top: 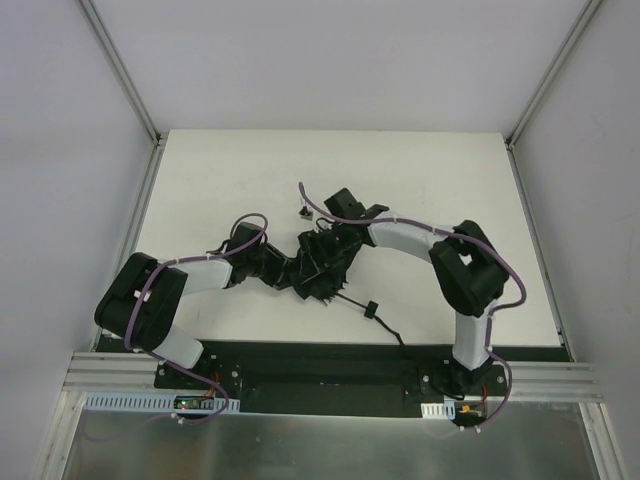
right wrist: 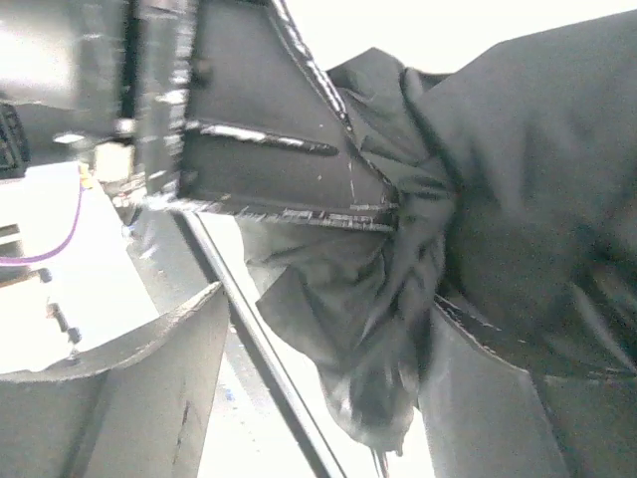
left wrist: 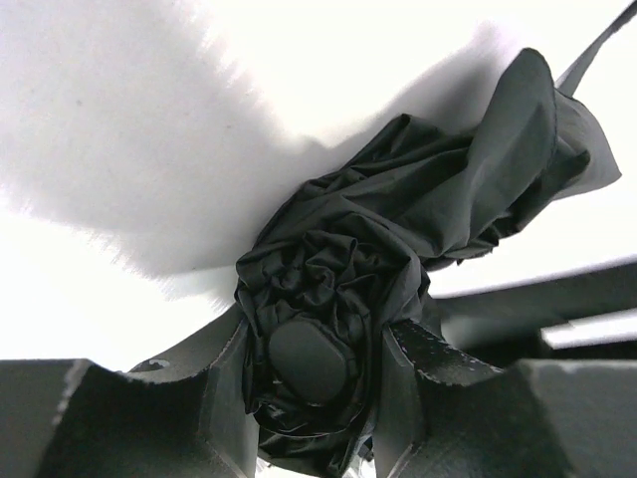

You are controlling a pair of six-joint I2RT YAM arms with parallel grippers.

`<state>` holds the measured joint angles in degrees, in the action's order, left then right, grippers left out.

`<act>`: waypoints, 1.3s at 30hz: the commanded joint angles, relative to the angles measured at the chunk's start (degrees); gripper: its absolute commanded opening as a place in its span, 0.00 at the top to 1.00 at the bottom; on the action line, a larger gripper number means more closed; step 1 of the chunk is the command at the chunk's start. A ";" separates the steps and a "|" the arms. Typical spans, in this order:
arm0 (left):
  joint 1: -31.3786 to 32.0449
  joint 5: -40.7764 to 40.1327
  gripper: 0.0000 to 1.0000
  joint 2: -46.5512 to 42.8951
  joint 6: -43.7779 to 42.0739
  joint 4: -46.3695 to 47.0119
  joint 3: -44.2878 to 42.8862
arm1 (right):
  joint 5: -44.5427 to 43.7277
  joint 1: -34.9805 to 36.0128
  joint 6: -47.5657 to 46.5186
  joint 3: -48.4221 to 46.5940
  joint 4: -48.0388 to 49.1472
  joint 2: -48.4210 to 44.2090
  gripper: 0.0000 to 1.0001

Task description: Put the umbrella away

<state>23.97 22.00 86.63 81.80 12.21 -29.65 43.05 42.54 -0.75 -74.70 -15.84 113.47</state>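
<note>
Black matte cloth lies bunched at the middle of the white table (top: 220, 180): this is the umbrella (top: 318, 268), canopy collapsed but crumpled in loose folds, not rolled tight. In the overhead view we see the left gripper (top: 283, 272) at 9 o'clock of the bundle and the right gripper (top: 338, 238) at 1 o'clock, both touching it. The thin shaft and small handle (top: 369, 310) trail out toward 4 o'clock. The left wrist view shows the left fingers (left wrist: 418, 383) clamped on either side of the gathered cloth around a rounded cap (left wrist: 309, 358). The right wrist view shows that gripper's jaws standing apart with cloth at their tips; we cannot tell whether they press it. We judge the task about midway: the canopy is down, while the shaft looks not yet pushed in, the folds need wrapping, and we see no strap fastened
</note>
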 commanded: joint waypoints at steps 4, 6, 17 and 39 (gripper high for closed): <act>0.12 -4.86 1.00 2.66 -4.11 -25.55 -4.01 | -20.35 2.97 -10.83 4.72 0.62 -19.41 0.24; 0.03 -4.33 1.00 3.54 -3.84 -29.41 -5.67 | -24.92 6.31 -13.47 7.27 2.82 -21.26 0.23; -0.06 -1.35 1.00 9.25 -4.81 -41.64 -13.68 | -39.70 18.62 -23.23 12.20 11.61 -16.98 0.23; -2.16 -2.04 0.30 7.95 -12.71 -44.65 -24.58 | -35.70 14.77 -15.70 18.88 11.09 -6.07 1.00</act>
<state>23.33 24.16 97.06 76.18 -26.46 -51.64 -2.57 62.17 -21.63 -60.10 2.59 104.62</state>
